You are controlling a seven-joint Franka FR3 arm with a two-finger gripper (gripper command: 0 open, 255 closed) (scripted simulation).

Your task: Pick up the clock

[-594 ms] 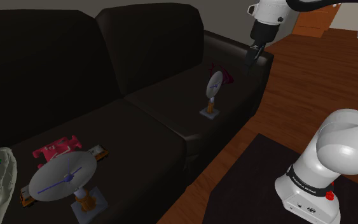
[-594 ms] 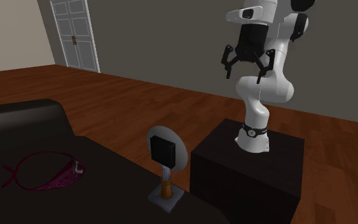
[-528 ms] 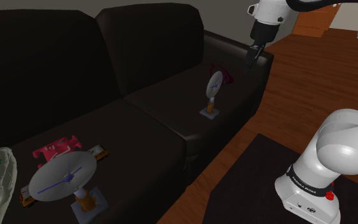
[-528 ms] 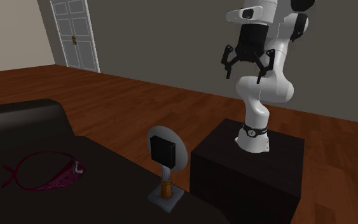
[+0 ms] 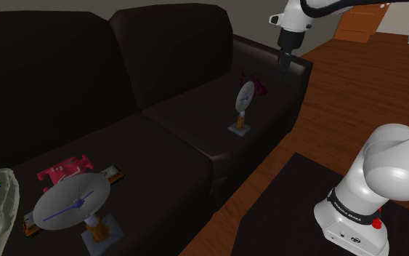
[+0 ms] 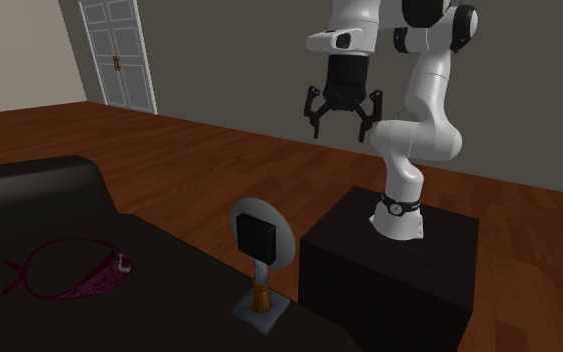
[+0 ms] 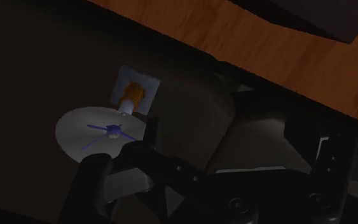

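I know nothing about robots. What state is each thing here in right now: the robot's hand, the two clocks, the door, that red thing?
Hand: open, empty, up in the air.
Clock nearest the hand: upright on its base on the sofa, untouched.
Other clock: upright on its base on the sofa.
White double door: shut.
Red fish-shaped thing: lying flat on the sofa.

Gripper has swung toward the second exterior view's left and slightly lower, closer to the clock.
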